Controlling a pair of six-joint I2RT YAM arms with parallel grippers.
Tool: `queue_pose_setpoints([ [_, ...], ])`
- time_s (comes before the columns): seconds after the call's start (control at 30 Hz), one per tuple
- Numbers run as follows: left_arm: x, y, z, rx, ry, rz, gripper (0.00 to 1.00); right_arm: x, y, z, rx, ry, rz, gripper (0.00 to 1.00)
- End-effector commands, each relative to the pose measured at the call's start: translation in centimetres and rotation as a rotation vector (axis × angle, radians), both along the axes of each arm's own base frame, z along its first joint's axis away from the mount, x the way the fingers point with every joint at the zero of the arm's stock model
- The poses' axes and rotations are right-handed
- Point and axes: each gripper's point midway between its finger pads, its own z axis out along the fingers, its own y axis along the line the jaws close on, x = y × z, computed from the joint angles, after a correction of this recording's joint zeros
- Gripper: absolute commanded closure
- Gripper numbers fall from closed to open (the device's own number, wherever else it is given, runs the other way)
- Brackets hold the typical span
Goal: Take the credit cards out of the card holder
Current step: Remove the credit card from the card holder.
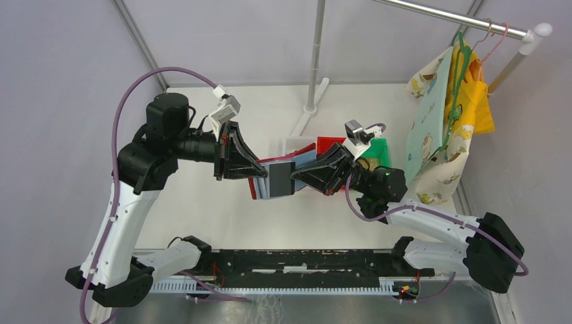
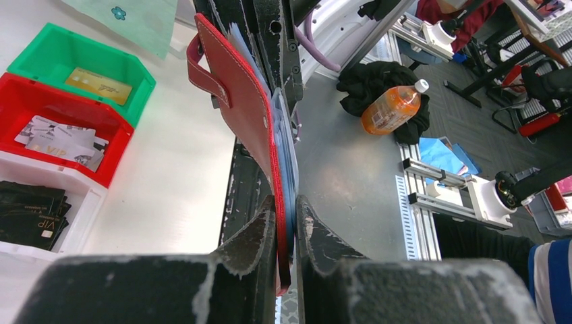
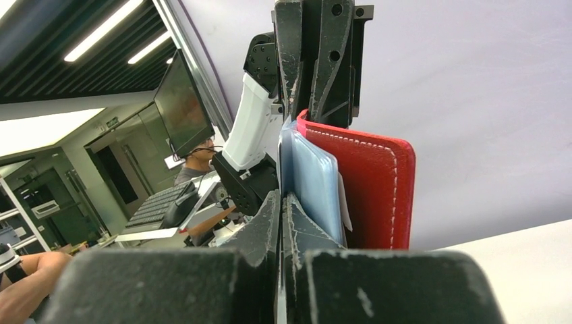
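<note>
Left gripper (image 2: 287, 206): jaws clenched on one edge of the card holder (image 2: 236, 101). The holder hangs open in mid-air above the table (image 2: 175, 162), between the two arms.

Right gripper (image 3: 281, 202): jaws pinched tight right beside the grey-blue pockets (image 3: 313, 185). The top view suggests they grasp the edge of a dark card (image 1: 280, 179) standing partly out of a pocket.

Judgement: the card is light, stiff and slick. It is best pinched flat across its exposed edge and drawn straight along the pocket. The holder is soft and will likely flex toward the pull, and the pocket sleeves look thin.

Farther off on the table: white bin (image 2: 84, 202), red bin (image 2: 40, 91) and green bin (image 2: 67, 47), each with cards in it.
</note>
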Motion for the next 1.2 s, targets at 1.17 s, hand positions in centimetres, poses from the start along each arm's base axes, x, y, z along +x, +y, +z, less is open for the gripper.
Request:
queue_pose_setpoints([
  [1.17, -0.8, 0.3, 2.4, -0.059, -0.103, -0.018, 0.98, 1.3, -3.9, 2.1, -0.004, -0.057, -0.185, 1.00],
])
